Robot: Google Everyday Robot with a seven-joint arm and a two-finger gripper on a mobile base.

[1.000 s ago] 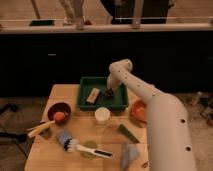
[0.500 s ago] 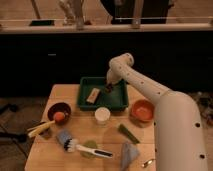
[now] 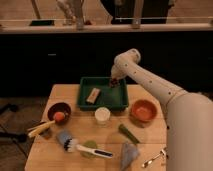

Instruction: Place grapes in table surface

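Observation:
My gripper (image 3: pixel 114 83) hangs from the white arm's wrist over the back right corner of the green bin (image 3: pixel 85 102). A small dark purplish lump, the grapes (image 3: pixel 113 82), sits at its tip, held well above the bin floor. The light tan wooden table surface (image 3: pixel 67 92) lies under and around the bin. The arm reaches in from the lower right and covers the table's right edge.
A tan block (image 3: pixel 93 95) lies in the bin. On the table are a dark bowl (image 3: pixel 52 108) with an orange ball (image 3: pixel 59 116), an orange bowl (image 3: pixel 143 110), a white cup (image 3: pixel 102 115), a green stick (image 3: pixel 129 134), a brush (image 3: pixel 75 146), a grey cloth (image 3: pixel 129 153) and a fork (image 3: pixel 152 159).
The gripper has risen out of the bin and shifted slightly right. The arm's elbow has swung up and to the right.

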